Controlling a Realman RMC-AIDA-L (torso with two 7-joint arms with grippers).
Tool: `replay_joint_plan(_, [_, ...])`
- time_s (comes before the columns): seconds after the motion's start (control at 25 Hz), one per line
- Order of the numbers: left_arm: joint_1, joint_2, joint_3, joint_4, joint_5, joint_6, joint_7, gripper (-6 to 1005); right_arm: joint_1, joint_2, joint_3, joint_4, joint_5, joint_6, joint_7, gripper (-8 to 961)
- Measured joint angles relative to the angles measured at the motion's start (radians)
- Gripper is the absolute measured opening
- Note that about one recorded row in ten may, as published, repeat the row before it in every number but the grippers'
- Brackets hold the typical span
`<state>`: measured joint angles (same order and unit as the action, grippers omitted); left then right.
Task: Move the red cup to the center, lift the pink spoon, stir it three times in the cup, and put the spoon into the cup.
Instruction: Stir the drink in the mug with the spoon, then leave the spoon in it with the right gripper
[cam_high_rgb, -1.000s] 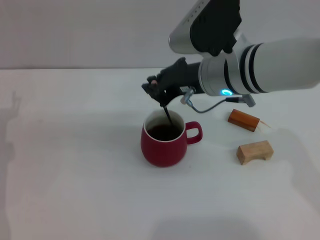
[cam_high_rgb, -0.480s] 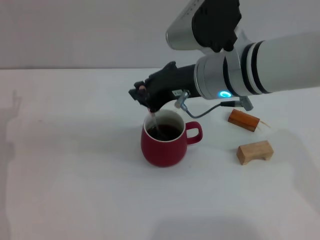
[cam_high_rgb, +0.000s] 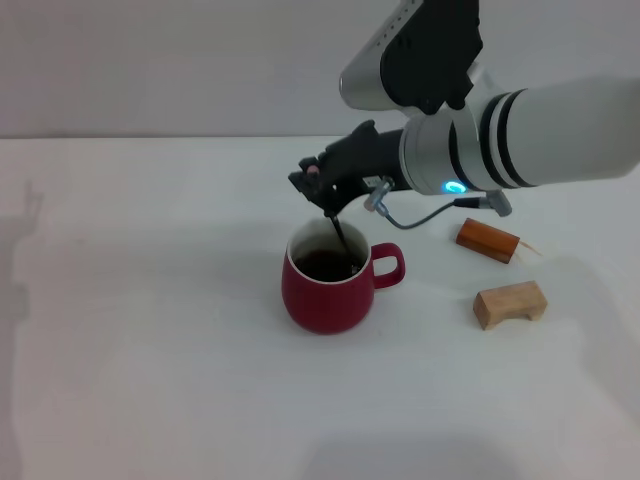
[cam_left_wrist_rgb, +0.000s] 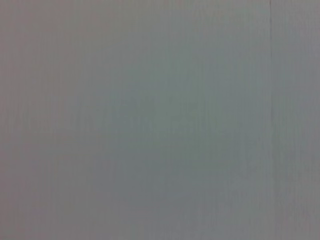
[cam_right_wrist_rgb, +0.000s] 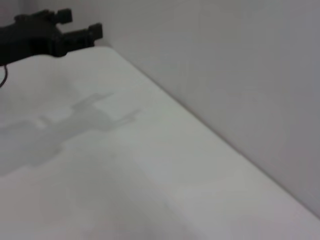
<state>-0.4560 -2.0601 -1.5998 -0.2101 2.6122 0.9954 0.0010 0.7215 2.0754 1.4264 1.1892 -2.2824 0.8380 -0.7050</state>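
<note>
While the red cup (cam_high_rgb: 327, 285) sits near the middle of the white table (cam_high_rgb: 150, 350), handle pointing right and dark liquid inside, the right gripper (cam_high_rgb: 318, 186) hangs just above its far rim with fingers clenched on the pink spoon (cam_high_rgb: 338, 234). Only a bit of the pale handle shows between the fingers; the thin shaft slants down from them into the liquid, its bowl out of sight below the surface. Reaching in from the right, the right arm crosses above the table. To the right of the cup lie two wooden blocks, well apart from it: an orange-brown block (cam_high_rgb: 488, 240) farther back and a pale block (cam_high_rgb: 510, 303) nearer. The left gripper appears in the right wrist view; its wrist camera shows only a plain grey surface.
</note>
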Motion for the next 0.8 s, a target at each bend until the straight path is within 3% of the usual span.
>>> replay_joint_plan(0.32, [-0.003,0.0,-0.002,0.0,0.001,0.001,-0.001,847,-0.005,-0.001,0.051,0.046,0.105,0.121,-0.012,172])
replay_joint_plan(0.56, [-0.005,0.0,-0.002,0.0,0.002,0.003,-0.001,847,-0.009,0.0,0.08,-0.01,0.198,0.041,-0.089,174])
replay_joint_plan(0.8, [-0.005,0.0,0.0,0.0,0.001,0.004,-0.001,846,0.009,-0.001,0.07,-0.061,0.107,-0.005,-0.052,177])
